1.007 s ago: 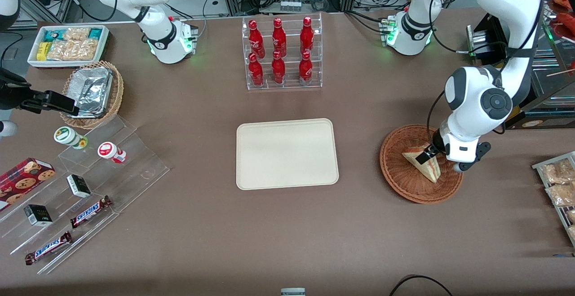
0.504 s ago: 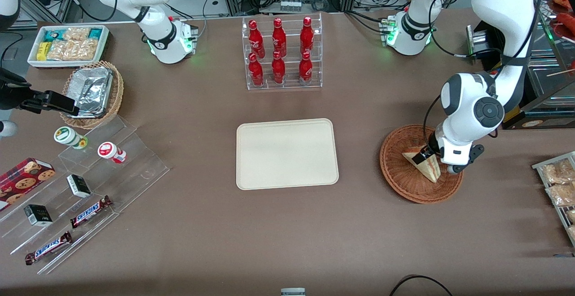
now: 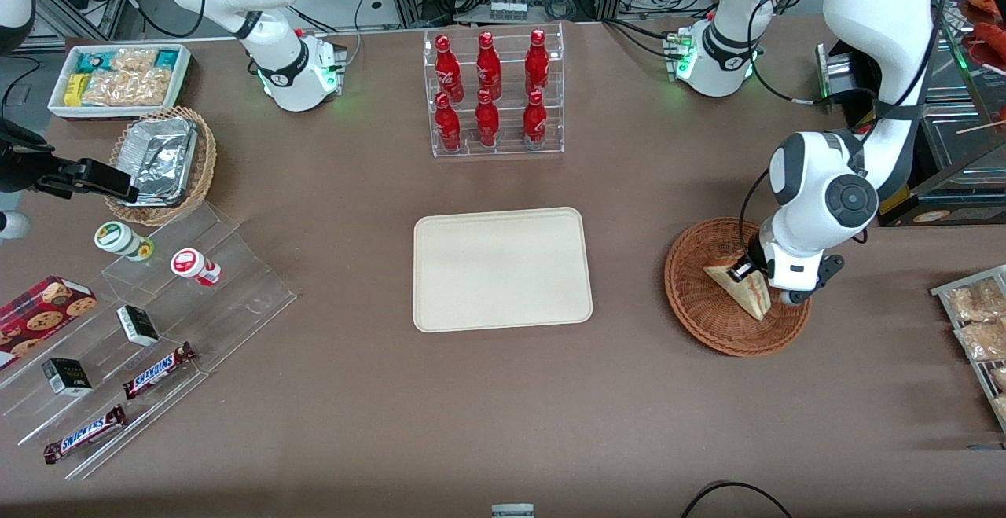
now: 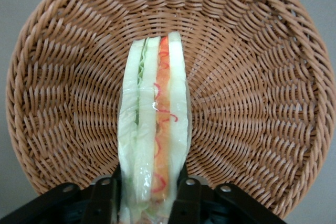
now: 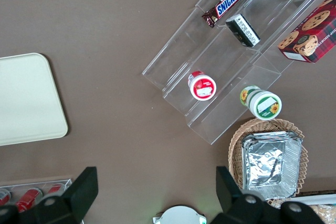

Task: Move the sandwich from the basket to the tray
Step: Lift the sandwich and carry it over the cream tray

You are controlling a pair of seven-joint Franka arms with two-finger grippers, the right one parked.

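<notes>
The sandwich is a pale triangular wedge with red and green filling, lying in the reddish-brown woven basket toward the working arm's end of the table. In the left wrist view the sandwich stands on edge in the basket, and my gripper is shut on the sandwich, one black finger pressed against each side. In the front view the gripper sits low over the basket. The cream tray lies flat at the table's middle with nothing on it.
An acrylic rack of red bottles stands farther from the front camera than the tray. Toward the parked arm's end are a tan basket with foil trays, a white snack bin and an acrylic stand with snacks. Packets lie beside the basket.
The working arm's wrist has moved down a little toward the table. The fingers stay at the sandwich, which has barely moved in the basket.
</notes>
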